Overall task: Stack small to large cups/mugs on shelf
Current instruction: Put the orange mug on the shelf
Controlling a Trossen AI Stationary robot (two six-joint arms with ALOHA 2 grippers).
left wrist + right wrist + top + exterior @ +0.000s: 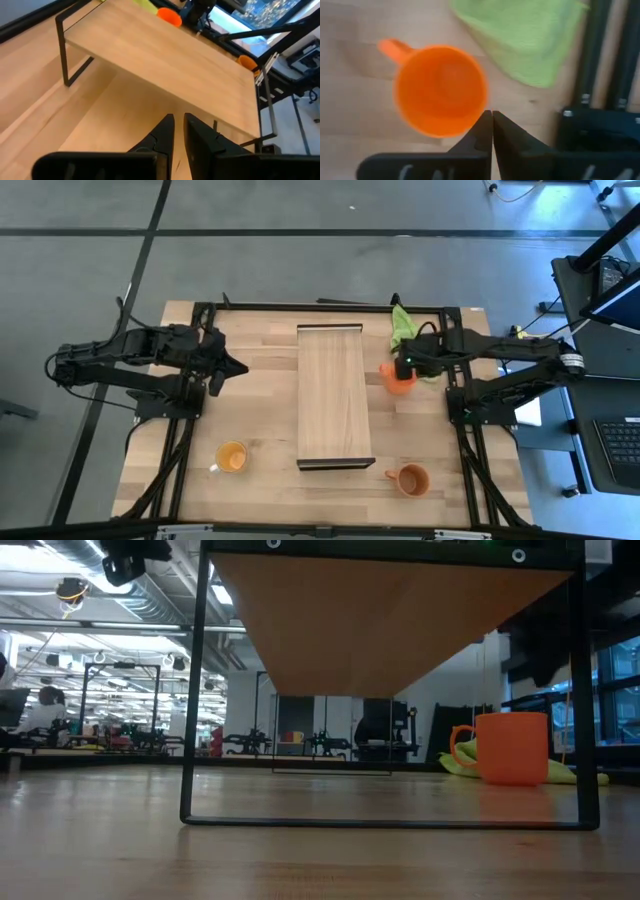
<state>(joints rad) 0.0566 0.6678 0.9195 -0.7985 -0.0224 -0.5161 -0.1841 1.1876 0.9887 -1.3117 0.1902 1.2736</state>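
Note:
The shelf (335, 395), a long light-wood board on a dark frame, stands mid-table. The bright orange mug (398, 380) stands upright on the table to the right of the shelf, and shows in the right wrist view (440, 90) and low view (510, 747). My right gripper (492, 117) is shut and hovers above the mug's rim, touching nothing. The yellow-orange mug with a pale handle (231, 457) stands near left. The brown-orange mug (411, 479) stands near right. My left gripper (240, 367) waits left of the shelf, its fingers nearly together (178, 120).
A green cloth (404, 325) lies at the far right, just behind the bright orange mug. The dark arm bases (470, 405) stand at both table sides. There is bare tabletop (260, 410) between the shelf and the left arm.

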